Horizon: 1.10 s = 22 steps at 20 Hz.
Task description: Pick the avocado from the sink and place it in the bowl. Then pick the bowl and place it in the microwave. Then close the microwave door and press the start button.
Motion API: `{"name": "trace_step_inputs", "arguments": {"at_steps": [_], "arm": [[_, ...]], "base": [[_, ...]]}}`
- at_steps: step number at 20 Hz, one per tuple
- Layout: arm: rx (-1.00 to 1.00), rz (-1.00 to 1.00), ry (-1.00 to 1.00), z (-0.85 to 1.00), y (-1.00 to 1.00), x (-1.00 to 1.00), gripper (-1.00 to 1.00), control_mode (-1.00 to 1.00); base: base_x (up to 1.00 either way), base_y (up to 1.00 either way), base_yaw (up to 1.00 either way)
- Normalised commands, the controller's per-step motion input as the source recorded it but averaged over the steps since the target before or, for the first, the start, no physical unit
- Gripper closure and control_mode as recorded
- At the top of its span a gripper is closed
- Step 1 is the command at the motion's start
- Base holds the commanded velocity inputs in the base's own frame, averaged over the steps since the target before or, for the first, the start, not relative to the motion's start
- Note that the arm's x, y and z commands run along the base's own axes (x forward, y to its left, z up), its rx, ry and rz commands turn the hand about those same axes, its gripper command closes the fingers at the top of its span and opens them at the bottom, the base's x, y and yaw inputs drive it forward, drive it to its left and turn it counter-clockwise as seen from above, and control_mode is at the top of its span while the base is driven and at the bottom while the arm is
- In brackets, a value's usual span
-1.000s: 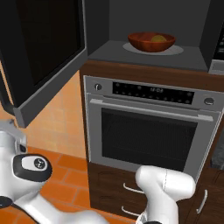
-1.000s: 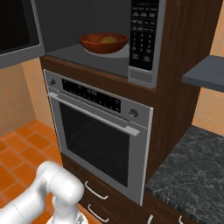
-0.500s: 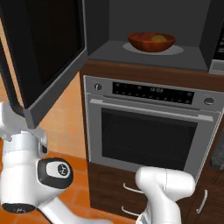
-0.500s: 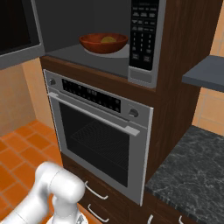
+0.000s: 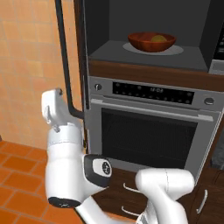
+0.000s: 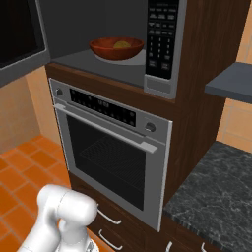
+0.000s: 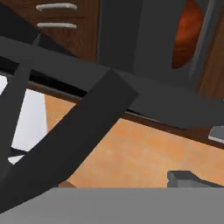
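Bowl [image 5: 152, 41] sits on the microwave [image 6: 98, 54] floor, roughly centred on the pale turntable, with one avocado [image 5: 158, 39] lying inside it. So both placement steps look done; what's left is closing and pressing start.

Microwave door [image 5: 65, 65] is swung out to the left and seen nearly edge-on in the left base view. The arm's upper link stands just beside the door's lower edge, which reads as a push to close it already under way. I can't tell whether anything is touching.

Tool [image 7: 100, 183]: released, jaws spread wide, nothing between them (hand view is mostly dark door frame crossing at close range, so contact is unclear there too).

Keypad [image 6: 161, 39] is on the right of the cavity, facing out, so the start button can be reached once the door is shut.

Counts: one bowl, one avocado, one microwave, one oven [image 6: 110, 147] below it, drawer handles [image 6: 110, 216] under that (two clearly visible), and one dark stone desk [image 6: 216, 197] at right.
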Motion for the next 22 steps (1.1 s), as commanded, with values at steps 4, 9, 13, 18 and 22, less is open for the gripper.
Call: {"name": "trace_step_inputs", "arguments": {"at_steps": [4, 9, 13, 18, 22], "arm": [[0.24, 0.0, -0.05, 0.18, -0.91, 0.0, -1.0, -1.0], [0.32, 0.0, -0.05, 0.41, -0.98, 0.0, -1.0, -1.0], [0.26, 0.0, 0.01, 0.5, -0.74, 0.4, -1.0, -1.0], [0.19, 0.0, 0.07, 0.17, -0.64, 0.86, -1.0, -1.0], [0.11, 0.0, 0.02, 0.0, -0.68, 1.0, -1.0, -1.0]], "base": [[0.0, 0.0, 0.0], [0.0, 0.0, 0.0], [0.0, 0.0, 0.0], [0.0, 0.0, 0.0], [0.0, 0.0, 0.0]]}}
